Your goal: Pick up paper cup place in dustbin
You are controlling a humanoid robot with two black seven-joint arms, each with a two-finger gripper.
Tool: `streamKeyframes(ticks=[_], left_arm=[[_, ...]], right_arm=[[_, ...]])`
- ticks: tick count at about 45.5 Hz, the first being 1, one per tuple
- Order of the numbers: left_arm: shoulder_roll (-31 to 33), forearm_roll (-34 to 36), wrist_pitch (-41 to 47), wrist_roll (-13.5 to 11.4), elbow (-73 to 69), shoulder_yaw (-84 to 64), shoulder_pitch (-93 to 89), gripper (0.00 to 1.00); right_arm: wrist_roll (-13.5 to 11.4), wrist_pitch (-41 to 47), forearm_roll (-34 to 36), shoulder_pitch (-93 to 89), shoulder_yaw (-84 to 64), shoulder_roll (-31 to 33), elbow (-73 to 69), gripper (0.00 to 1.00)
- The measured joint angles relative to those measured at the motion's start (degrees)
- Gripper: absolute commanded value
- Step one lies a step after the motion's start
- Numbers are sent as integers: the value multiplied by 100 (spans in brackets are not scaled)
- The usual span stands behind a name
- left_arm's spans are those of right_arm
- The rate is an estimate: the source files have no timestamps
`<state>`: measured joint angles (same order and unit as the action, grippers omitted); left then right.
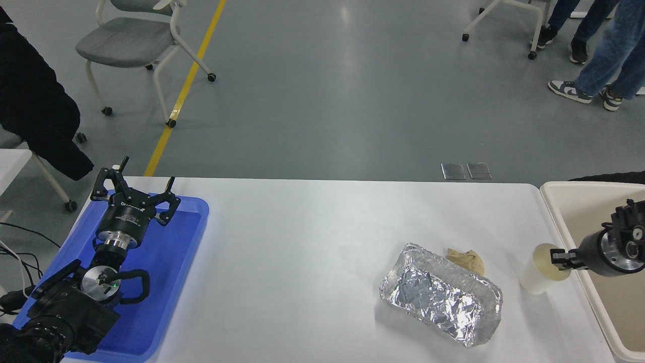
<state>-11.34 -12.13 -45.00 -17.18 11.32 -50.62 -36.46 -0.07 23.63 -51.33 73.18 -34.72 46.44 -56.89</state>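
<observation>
The white paper cup (537, 276) is tilted at the right end of the table, next to the dustbin's left rim. My right gripper (560, 260) comes in from the right edge over the dustbin (560, 212) and is shut on the cup's rim at its right side. The cup's cream inside faces up and right. The dustbin is a large cream-white bin at the table's right end, cut off by the picture's edge. My left gripper (133, 194) is parked open over the blue tray at the lower left.
A crumpled silver foil tray (443, 297) lies left of the cup, with a brown paper wad (466, 259) behind it. A blue tray (166, 272) lies at the left end. Chairs and people's legs are on the floor beyond the table.
</observation>
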Motion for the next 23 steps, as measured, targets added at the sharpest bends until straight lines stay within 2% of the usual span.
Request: streamKeyframes(ticks=[12, 23], left_arm=[[0, 1, 0, 5, -4, 0, -1, 100], [0, 1, 0, 5, 0, 0, -1, 100]], right_arm=[[-132, 1061, -4, 2149, -918, 620, -1089, 0], [-159, 1782, 244, 4363, -2244, 552, -1625, 0]])
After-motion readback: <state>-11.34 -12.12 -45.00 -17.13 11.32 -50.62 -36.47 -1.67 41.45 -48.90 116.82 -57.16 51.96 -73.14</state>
